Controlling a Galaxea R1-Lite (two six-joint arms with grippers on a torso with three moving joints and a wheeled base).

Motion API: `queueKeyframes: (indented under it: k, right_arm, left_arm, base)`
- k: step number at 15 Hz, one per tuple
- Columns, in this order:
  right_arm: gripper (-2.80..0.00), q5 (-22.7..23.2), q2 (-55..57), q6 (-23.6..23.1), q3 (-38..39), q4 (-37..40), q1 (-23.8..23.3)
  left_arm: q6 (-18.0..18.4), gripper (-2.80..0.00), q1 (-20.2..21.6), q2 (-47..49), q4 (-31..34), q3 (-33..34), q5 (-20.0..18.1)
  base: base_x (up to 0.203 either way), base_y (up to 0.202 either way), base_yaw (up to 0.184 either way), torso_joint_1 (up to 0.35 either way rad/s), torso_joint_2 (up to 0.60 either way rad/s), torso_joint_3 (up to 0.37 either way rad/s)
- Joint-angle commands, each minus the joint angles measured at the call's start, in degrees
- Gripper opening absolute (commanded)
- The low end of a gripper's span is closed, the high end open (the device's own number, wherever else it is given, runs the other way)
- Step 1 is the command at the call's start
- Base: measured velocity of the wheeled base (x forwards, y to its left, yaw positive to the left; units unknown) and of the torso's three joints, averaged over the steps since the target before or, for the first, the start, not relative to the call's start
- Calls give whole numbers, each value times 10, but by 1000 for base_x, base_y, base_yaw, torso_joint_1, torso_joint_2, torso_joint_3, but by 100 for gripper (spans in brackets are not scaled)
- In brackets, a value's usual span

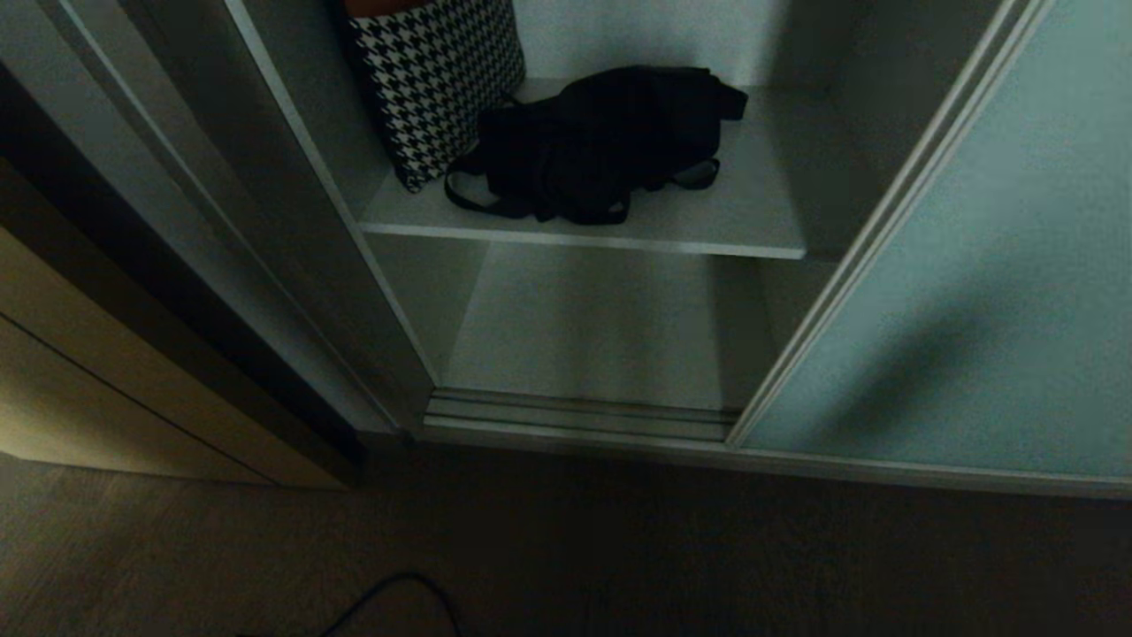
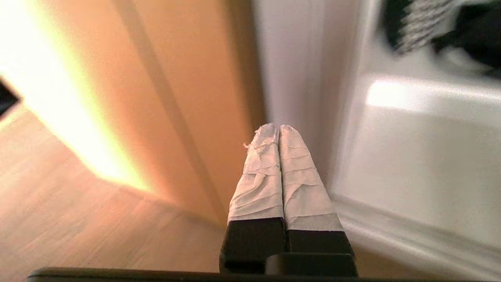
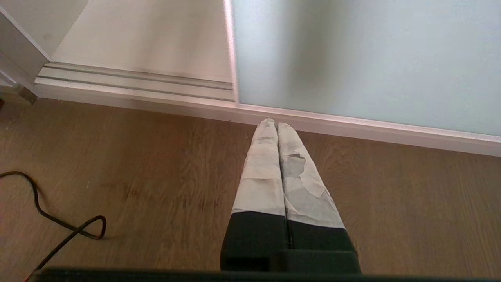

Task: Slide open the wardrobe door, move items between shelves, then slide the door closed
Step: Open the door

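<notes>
Wooden floor [image 1: 619,548] fills the foreground, a black cable [image 1: 398,602] lying at 6 o'clock. Neither arm shows from the head. The left gripper [image 2: 278,129] has its taped fingers pressed together, holding nothing, near the beige cabinet front [image 2: 188,98]. The right gripper [image 3: 274,124], likewise pressed together and empty, hangs over the floor. Beyond, the sliding wardrobe door [image 1: 973,292] stands open at 3 o'clock. On the upper shelf [image 1: 752,221] at 12 o'clock lies the black bag [image 1: 601,141], a houndstooth item [image 1: 433,80] just beside it.
</notes>
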Motion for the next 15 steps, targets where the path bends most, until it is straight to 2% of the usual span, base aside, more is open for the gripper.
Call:
queueKeyframes:
  k: [1,6,8,10,11,12,14,15]
  right_arm:
    - [-280,0,0,0,0,0,0]
    - [-280,0,0,0,0,0,0]
    - [-280,0,0,0,0,0,0]
    - [-280,0,0,0,0,0,0]
    - [-280,0,0,0,0,0,0]
    - [-280,0,0,0,0,0,0]
    - [-280,0,0,0,0,0,0]
    - [-280,0,0,0,0,0,0]
  left_arm:
    - [0,-280,28,-91,4,50,4]
    - [-17,-280,63,-222,84,127,6]
    - [-19,-280,77,-282,147,136,1]
    - [-21,-280,85,-368,248,139,-28]
    - [-27,-280,87,-395,281,139,-54]
    - [-39,-280,90,-404,316,140,-109]
    - [-65,-280,92,-400,374,140,-281]
    - [-88,-280,92,-399,416,139,-316]
  base:
    - [0,0,0,0,0,0]
    - [0,0,0,0,0,0]
    - [0,0,0,0,0,0]
    - [0,0,0,0,0,0]
    - [0,0,0,0,0,0]
    - [0,0,0,0,0,0]
    - [0,0,0,0,0,0]
    - [0,0,0,0,0,0]
